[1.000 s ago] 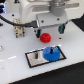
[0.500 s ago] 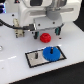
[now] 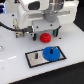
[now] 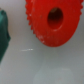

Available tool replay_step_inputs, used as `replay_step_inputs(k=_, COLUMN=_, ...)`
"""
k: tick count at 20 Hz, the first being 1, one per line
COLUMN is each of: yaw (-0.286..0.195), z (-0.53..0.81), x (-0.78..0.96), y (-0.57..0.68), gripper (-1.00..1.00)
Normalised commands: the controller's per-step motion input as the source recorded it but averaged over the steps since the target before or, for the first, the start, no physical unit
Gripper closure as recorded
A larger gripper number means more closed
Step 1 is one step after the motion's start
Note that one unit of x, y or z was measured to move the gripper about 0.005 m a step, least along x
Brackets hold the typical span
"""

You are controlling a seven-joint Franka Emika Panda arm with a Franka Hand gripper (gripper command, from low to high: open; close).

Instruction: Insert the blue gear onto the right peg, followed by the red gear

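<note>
One gear is done, we judge: the blue gear (image 3: 51, 52) lies on the plate (image 3: 34, 58) toward the exterior view's right, seemingly seated on the right peg, whose tip shows through its hole. Our fingers (image 3: 45, 35) appear open around the red gear (image 3: 45, 38), above the white bench (image 3: 15, 70); gripping, carrying and inserting remain.

Red gear (image 4: 50, 21) looked matte plastic, blue gear (image 3: 50, 52) plastic too; worktop (image 3: 15, 67) was smooth, glossy white.
</note>
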Motion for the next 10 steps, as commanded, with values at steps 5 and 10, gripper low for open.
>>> replay_step_inputs(k=5, yaw=0.0, z=0.06, x=0.04, y=0.0, gripper=1.0)
replay_step_inputs(k=10, yaw=0.0, z=0.36, x=0.31, y=-0.07, gripper=1.0)
